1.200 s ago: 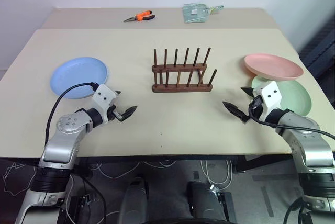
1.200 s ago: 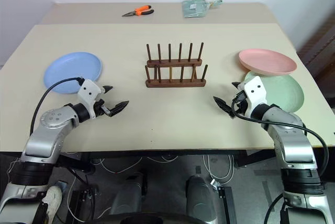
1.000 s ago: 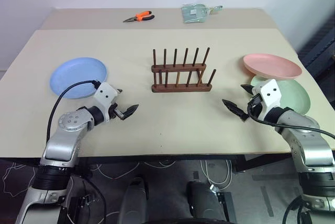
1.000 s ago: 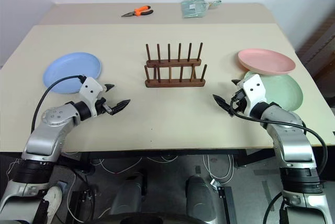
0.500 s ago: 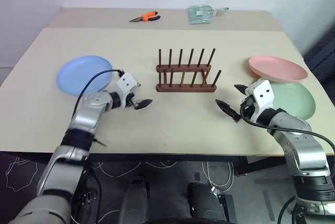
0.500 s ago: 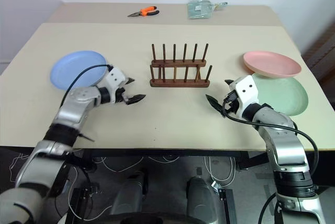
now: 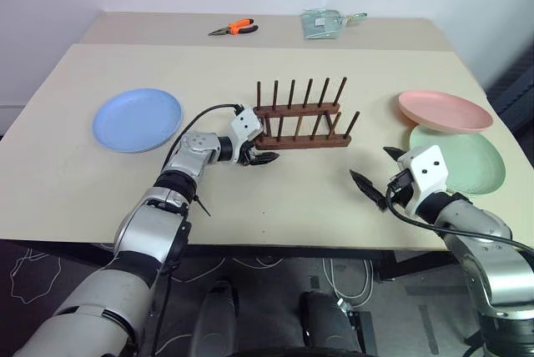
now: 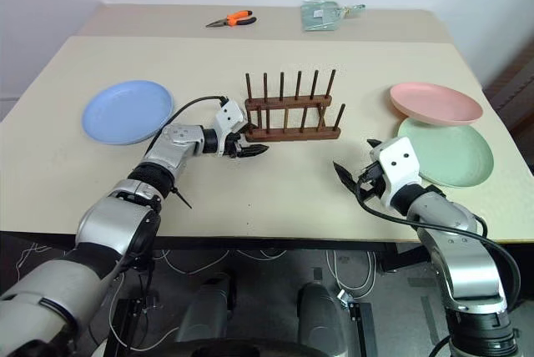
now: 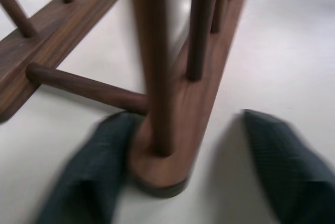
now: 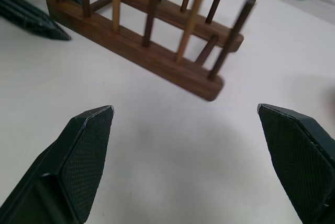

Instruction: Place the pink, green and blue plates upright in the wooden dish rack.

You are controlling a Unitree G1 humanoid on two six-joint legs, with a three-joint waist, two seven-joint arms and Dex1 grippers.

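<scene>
Left hand (image 7: 255,155) is at the left end of the wooden dish rack (image 7: 302,117), low over the worktop (image 7: 275,190). Its two black fingers straddle the end of the rack's near base rail; in the left wrist view one finger (image 9: 91,174) touches the rail end by the first peg, the other finger (image 9: 285,161) sits apart on the bare worktop side. So partly open around the rail end, not clamped.

Right hand (image 7: 375,182) hovers over the worktop at the near right, well apart from the rack, fingers spread wide, holding nothing. Right wrist view looks across bare worktop at the rack's right end, with the left hand's fingers at the far end.

Rack stands upright mid-worktop, empty of plates, two rows of pegs.

Blue plate (image 7: 137,118) lies flat on the left side of the worktop, well apart from the rack. Pink plate (image 7: 444,110) is on the right, resting tilted with its near edge over the far rim of the green plate (image 7: 463,160), which lies flat just in front of it. None are in the rack.

Far edge: orange-handled pliers (image 7: 233,28) and a clear greenish packet (image 7: 322,22), side by side but apart.
</scene>
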